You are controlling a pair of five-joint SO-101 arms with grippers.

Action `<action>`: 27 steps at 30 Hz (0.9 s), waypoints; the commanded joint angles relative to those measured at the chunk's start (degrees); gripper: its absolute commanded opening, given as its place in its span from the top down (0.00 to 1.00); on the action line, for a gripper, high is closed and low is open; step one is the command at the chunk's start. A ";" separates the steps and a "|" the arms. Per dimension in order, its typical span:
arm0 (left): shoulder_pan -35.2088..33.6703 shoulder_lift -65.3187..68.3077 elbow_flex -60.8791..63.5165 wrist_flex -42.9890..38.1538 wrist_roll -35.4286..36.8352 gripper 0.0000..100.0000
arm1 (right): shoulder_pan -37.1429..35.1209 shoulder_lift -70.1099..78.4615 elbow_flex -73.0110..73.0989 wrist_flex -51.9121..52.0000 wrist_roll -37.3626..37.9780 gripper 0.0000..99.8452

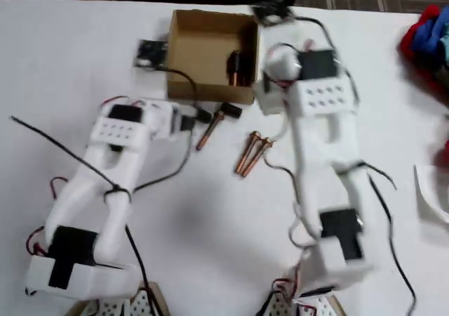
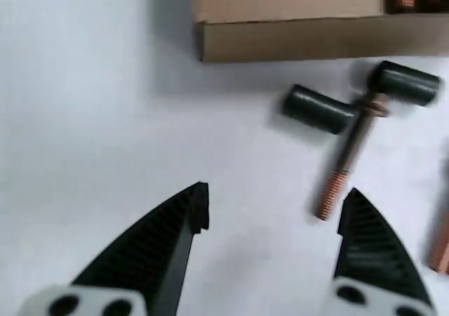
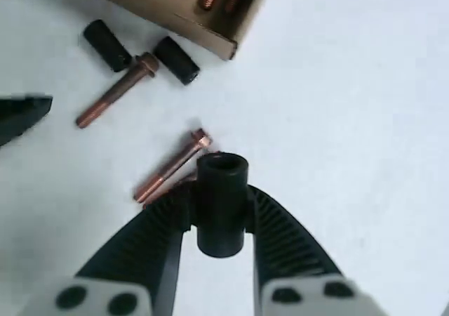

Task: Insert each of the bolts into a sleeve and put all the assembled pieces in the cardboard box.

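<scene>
High view showed a brown open-topped cardboard box on the white desk; every place below is given from that box. Inside it, against the wall on the right arm's side, lay two copper bolts, each with a black sleeve on one end. Just outside the box's near wall lay a loose copper threaded bolt, its head between one short black cylindrical sleeve and a second black sleeve. Farther from the box, a pair of copper bolts lay side by side. The left arm had its jaws released and spread over bare desk, with the loose bolt's threaded tip near one jaw tip, away from the box. The right arm had its jaws clenched on a third black sleeve, held upright with its bore showing, above the pair of bolts off the box's near corner.
</scene>
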 commanded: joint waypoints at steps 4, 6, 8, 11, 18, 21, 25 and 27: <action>9.23 -0.18 -3.82 1.05 -10.73 0.69 | 6.02 -16.66 37.54 -30.81 -0.53 0.98; 9.05 1.58 -5.85 1.58 -10.81 0.69 | 6.02 -16.84 44.22 -38.81 -3.25 0.98; 8.18 5.89 -9.89 4.57 -10.81 0.69 | 6.02 -15.87 48.44 -45.41 -6.24 0.98; 8.35 14.86 -18.86 11.34 -10.81 0.69 | 5.93 -12.97 51.69 -51.38 -9.49 0.98; 10.29 29.98 -45.05 31.03 -10.99 0.69 | 6.02 -5.76 52.57 -57.01 -10.90 0.98; 8.88 34.55 -53.93 33.41 -10.99 0.69 | 6.02 -5.49 52.75 -56.92 -11.08 0.98; 8.18 41.58 -61.32 35.25 -10.73 0.69 | 6.02 -5.41 52.84 -56.84 -11.34 0.98; 8.09 45.27 -63.69 36.92 -10.73 0.69 | 6.02 -5.41 52.84 -57.01 -11.34 0.98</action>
